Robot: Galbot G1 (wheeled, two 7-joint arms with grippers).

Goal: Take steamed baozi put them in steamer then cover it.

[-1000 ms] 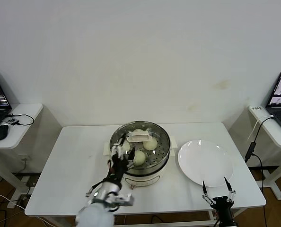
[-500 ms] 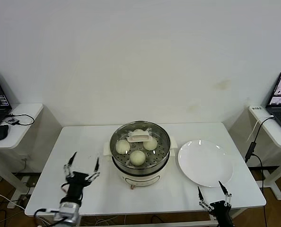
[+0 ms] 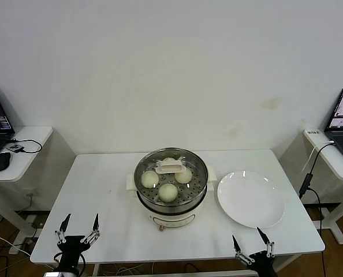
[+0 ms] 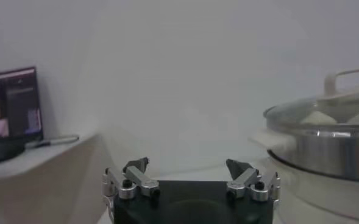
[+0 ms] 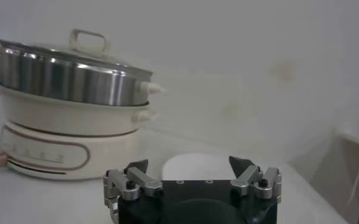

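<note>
pulled back to near table edge with left gripper (image 3: 78,230) wide open beside covered steamer (image 3: 170,190); task looks finished, nothing next but parking.

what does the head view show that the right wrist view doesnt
Only the head view shows the four steamed baozi through the glass, the left tool open at the table's near left edge, and laptops on both side desks. Only the right wrist view shows the steamer's cream base from the side with its front control panel. Both show the steamer with the cover on it, the empty white plate and the right tool, open and holding nothing.
</note>
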